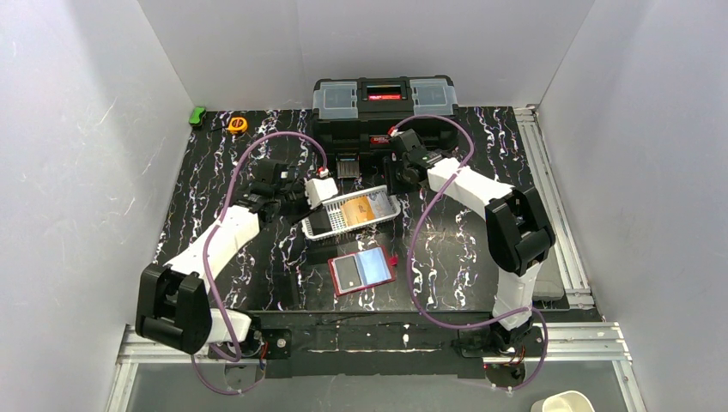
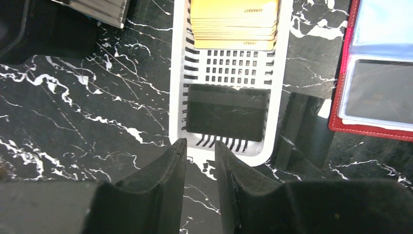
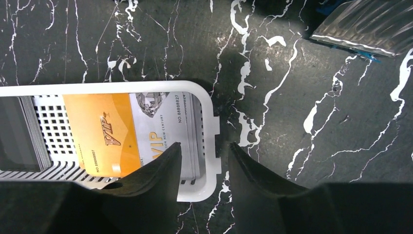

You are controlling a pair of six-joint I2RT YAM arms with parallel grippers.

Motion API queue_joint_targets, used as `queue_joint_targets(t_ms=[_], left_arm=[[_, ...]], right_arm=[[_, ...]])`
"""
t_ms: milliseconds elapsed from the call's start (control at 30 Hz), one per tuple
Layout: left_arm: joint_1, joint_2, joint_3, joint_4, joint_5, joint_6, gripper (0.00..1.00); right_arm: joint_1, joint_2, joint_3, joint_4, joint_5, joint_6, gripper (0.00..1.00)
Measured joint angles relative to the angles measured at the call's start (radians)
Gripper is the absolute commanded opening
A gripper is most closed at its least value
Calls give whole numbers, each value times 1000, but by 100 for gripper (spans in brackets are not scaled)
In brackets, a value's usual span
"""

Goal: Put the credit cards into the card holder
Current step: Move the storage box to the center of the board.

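Observation:
The white mesh basket [image 1: 386, 209] holds the credit cards: an orange card [image 3: 102, 134], silver cards [image 3: 160, 122] and a black stack [image 2: 226, 112]. The red card holder [image 1: 333, 279] lies open in front of the basket, with a dark card [image 1: 348, 275] and a light-blue card [image 1: 375, 264] in its pockets. My left gripper [image 2: 199, 146] hovers just off the basket's left end, its jaws a little apart and empty. My right gripper [image 3: 203, 146] is open over the basket's right end. One of its fingers is above the silver cards and the other is outside the rim.
A big black toolbox [image 1: 384, 107] stands behind the basket. A silvery ribbed object [image 3: 370, 22] lies in front of it. A flat dark rectangle lies between the basket's left end and the card holder. An orange tape measure [image 1: 238, 124] and a green item [image 1: 197, 116] lie at the back left.

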Motion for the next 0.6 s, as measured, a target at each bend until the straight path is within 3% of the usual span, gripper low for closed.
queue_joint_targets(t_ms=[300,400,600], left_arm=[[0,19,-28,-1,23,-53,27],[0,71,-53,24,30,-13,27],[1,132,-89,50,35,75,26]], right_arm=[[0,14,-68,49,-5,3,45],[0,14,-124,72,-2,6,38],[6,-32,-233,138,-22,39,36]])
